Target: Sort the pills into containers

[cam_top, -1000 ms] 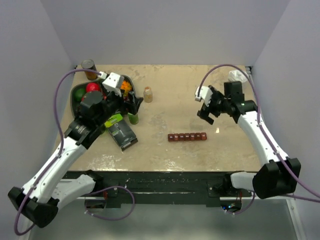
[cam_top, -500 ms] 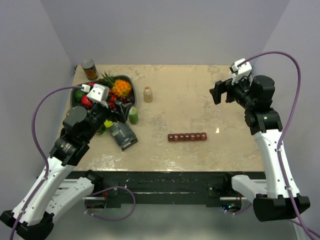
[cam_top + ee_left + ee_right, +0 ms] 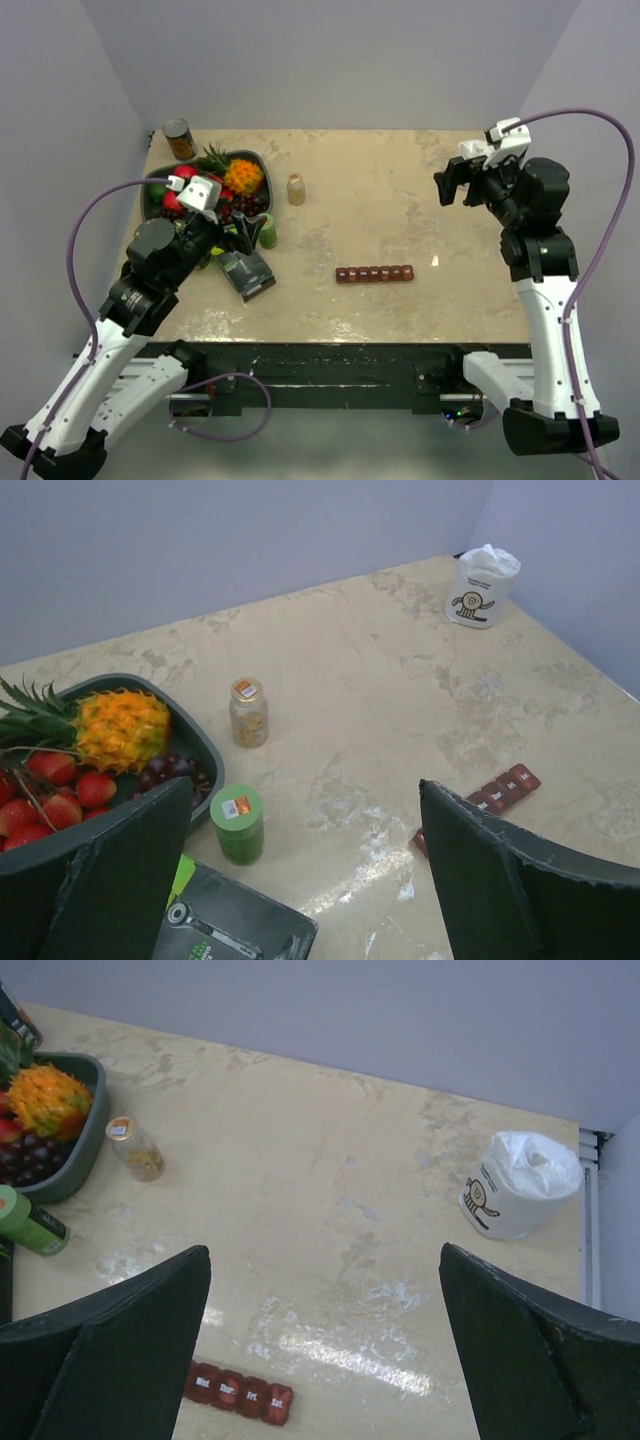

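The containers (image 3: pixel 375 273) are a dark red-brown strip of small lidded compartments lying on the table's near middle. The strip also shows partly in the left wrist view (image 3: pixel 503 788) and in the right wrist view (image 3: pixel 240 1392), with day labels on its lids. No loose pills show. A small clear bottle (image 3: pixel 296 188) with yellowish contents stands farther back. My left gripper (image 3: pixel 245 230) hangs open over the green bottle and black box, well left of the strip. My right gripper (image 3: pixel 452 186) is raised at the far right, open and empty.
A dark fruit tray (image 3: pixel 195 742) with pineapple and berries sits at the back left, a tin can (image 3: pixel 179 139) behind it. A green bottle (image 3: pixel 266 232) and a black box (image 3: pixel 245 272) lie beside the tray. A white crumpled bag (image 3: pixel 520 1184) stands at the back right.
The right arm has risen. The left gripper left the fruit tray and came nearer; the right shifted slightly farther right. Both stayed open.
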Motion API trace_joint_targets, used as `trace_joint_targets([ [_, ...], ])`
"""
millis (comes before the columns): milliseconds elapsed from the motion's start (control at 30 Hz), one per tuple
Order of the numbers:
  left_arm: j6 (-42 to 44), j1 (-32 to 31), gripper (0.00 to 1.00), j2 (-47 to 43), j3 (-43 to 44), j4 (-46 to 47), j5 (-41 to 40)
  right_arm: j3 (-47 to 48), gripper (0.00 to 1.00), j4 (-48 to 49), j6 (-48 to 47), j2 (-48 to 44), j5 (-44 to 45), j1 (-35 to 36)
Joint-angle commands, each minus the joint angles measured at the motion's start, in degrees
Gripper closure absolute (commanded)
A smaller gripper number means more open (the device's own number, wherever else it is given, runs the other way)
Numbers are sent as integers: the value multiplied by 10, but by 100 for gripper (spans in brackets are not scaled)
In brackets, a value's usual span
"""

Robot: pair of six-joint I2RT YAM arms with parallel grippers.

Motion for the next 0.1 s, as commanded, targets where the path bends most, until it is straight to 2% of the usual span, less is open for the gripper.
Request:
trace_joint_targets([
  [0,-2,3,1,-10,-23,30,9,25,1,-15,-5,-6,-27,-11],
  [67,0,3,1,-10,-27,35,15,27,1,-15,-3,-5,-46,-14],
])
